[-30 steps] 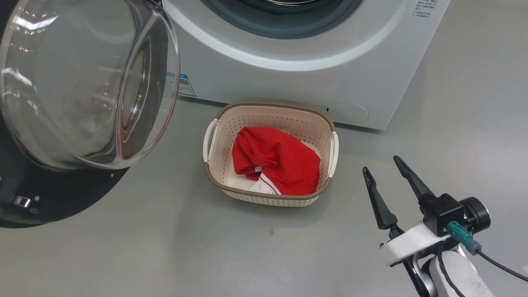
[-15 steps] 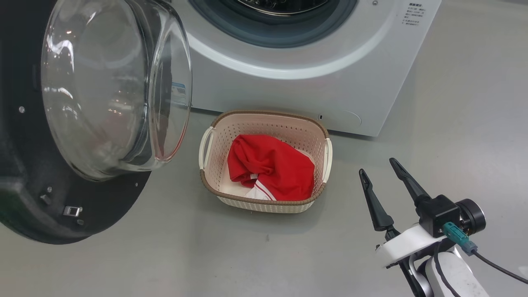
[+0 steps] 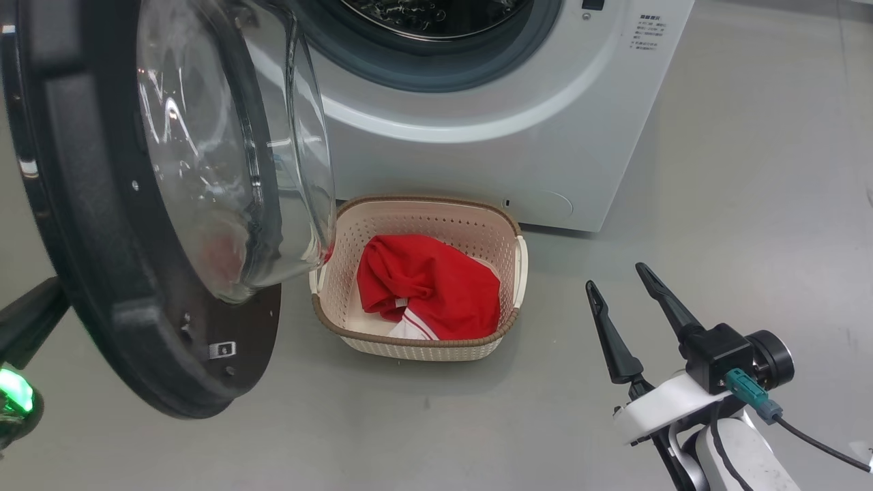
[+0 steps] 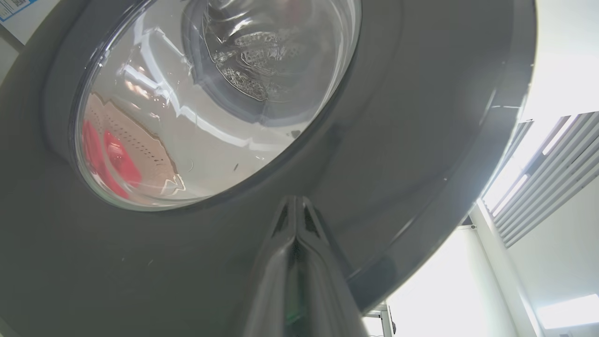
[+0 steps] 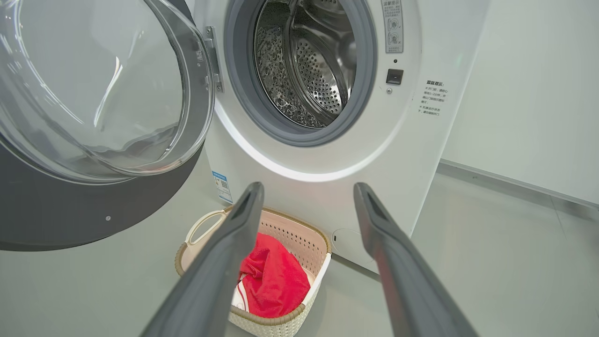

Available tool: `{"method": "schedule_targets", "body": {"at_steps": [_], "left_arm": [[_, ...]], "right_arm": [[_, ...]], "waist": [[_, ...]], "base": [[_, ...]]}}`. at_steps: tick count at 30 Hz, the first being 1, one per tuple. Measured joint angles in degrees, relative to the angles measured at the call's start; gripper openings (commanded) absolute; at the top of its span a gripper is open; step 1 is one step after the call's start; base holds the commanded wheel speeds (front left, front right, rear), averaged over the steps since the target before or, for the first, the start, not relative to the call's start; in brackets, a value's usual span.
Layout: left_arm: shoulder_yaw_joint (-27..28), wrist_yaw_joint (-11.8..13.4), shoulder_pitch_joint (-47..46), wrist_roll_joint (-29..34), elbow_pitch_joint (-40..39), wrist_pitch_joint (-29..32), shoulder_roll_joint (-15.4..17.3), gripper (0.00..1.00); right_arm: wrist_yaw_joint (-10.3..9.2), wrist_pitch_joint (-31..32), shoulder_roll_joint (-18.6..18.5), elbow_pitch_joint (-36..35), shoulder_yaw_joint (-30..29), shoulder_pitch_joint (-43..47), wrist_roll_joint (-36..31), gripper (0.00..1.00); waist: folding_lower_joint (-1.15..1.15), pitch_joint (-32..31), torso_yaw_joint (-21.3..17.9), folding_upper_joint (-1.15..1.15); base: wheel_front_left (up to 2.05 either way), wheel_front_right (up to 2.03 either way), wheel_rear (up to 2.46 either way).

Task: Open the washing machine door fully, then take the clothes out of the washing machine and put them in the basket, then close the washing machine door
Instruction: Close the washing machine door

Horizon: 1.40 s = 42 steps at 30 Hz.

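The washing machine door [image 3: 82, 204] stands half-swung at the left, its glass bowl [image 3: 232, 150] facing the white washing machine [image 3: 511, 136]. The steel drum [image 5: 309, 61] looks empty. On the floor before the machine sits the cream basket [image 3: 423, 349], and the red clothes [image 3: 430, 286] lie inside it. My left gripper [image 4: 295, 202] is shut, its tips at the door's black outer face just below the glass; its dark arm [image 3: 27, 320] pokes out behind the door. To the right of the basket, my right gripper [image 3: 615, 277] hangs open and empty, with the basket [image 5: 196, 229] and clothes [image 5: 273, 276] between its fingers in the right wrist view.
Grey floor [image 3: 750, 204] stretches to the right of the machine and in front of the basket. A white wall [image 5: 529, 93] rises to the machine's right. The door's lower edge hangs close to the basket's left handle [image 3: 315, 279]. A green light [image 3: 13, 390] glows on my left arm.
The door has swung from wide open toward the machine, now nearly edge-on. My left arm has come into sight behind it. The head camera has shifted; the right gripper stays open.
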Motion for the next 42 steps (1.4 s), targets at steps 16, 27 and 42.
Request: {"method": "schedule_targets", "body": {"at_steps": [16, 27, 42], "left_arm": [[-2.0, -0.4, 0.8, 0.0, -9.4, 3.3, -2.3, 0.0], [-2.2, -0.1, 0.8, -0.7, -13.3, 3.7, -2.3, 0.0], [-3.2, 3.0, -2.7, -1.4, -16.2, 3.5, -2.0, 0.0]], "right_arm": [[-0.12, 0.0, 1.2, -0.8, 0.6, -0.1, 0.4, 1.0], [-1.16, 0.0, 1.8, -2.2, 0.7, -1.3, 1.4, 1.0], [-1.83, 0.0, 2.1, -3.1, 1.6, -2.5, 2.4, 1.0]], "waist": [[0.0, 0.7, -5.8, 0.0], [0.0, 2.4, -12.1, 0.0], [0.0, 6.0, -21.6, 0.0]], "base": [[0.0, 0.0, 0.0], [0.0, 0.0, 0.0], [0.0, 0.0, 0.0]]}}
